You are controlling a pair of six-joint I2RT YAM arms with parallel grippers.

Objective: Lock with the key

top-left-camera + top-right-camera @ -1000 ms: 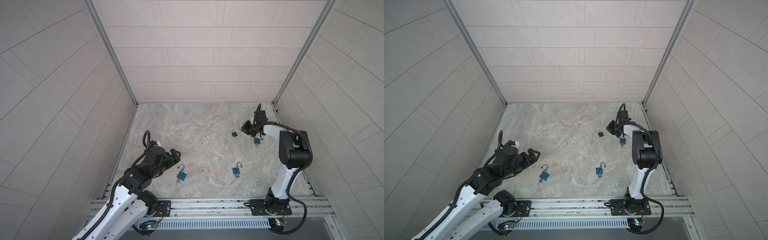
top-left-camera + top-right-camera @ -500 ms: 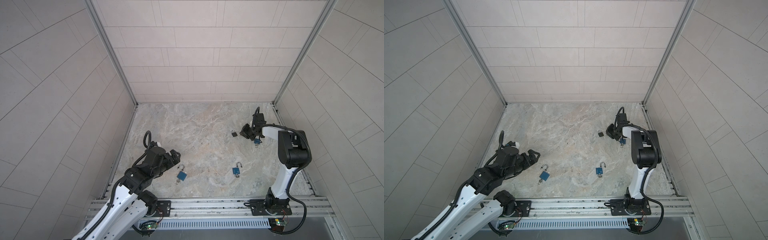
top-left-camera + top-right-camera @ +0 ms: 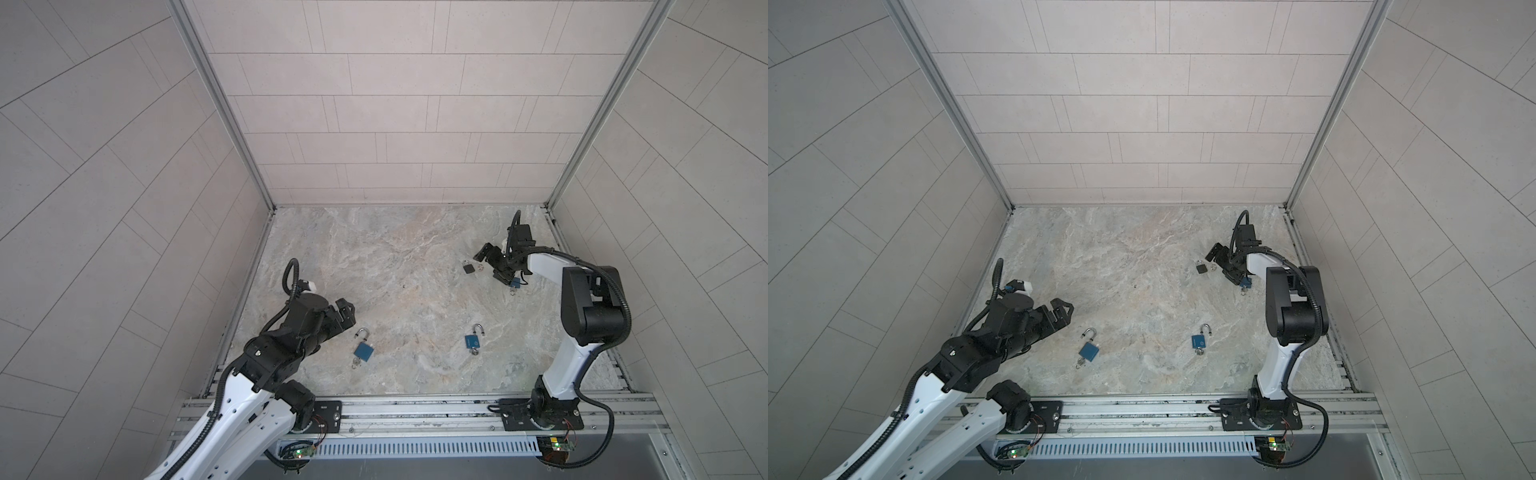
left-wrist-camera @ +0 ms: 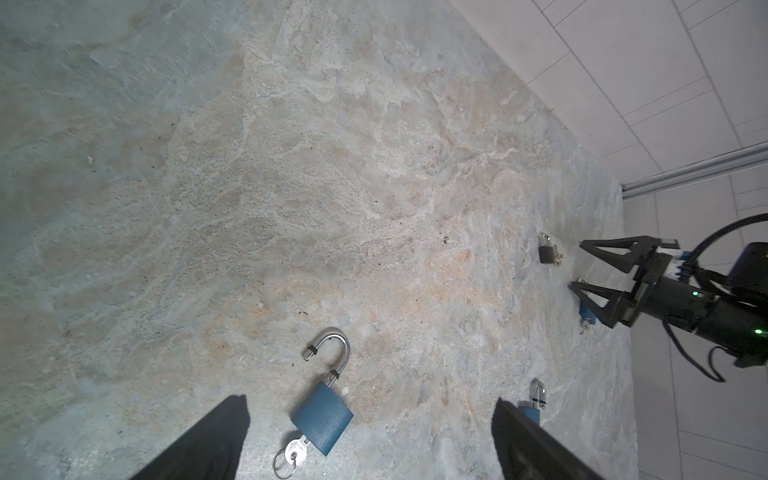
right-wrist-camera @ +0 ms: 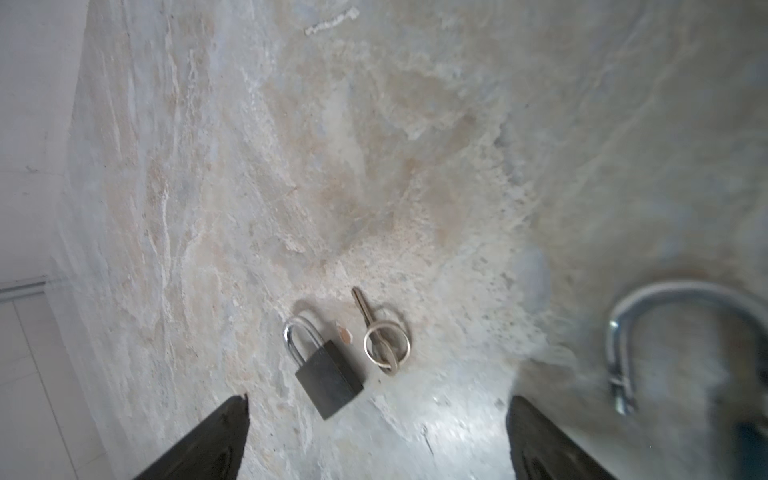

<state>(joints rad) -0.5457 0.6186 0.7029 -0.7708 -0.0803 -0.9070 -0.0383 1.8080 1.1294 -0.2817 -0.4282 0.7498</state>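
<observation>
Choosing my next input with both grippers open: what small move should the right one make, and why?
Probably shift the right gripper toward the blue padlock beside it: its silver shackle looks open, while the small black padlock is already shut, its brass key on a ring lying loose alongside.

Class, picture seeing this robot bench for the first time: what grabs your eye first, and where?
A blue padlock, shackle swung open and key in its base, lies on the marble table ahead of the left gripper, its fingers spread. Near the right gripper, also open, a dark padlock sits shut with a loose key on a ring beside it.
</observation>
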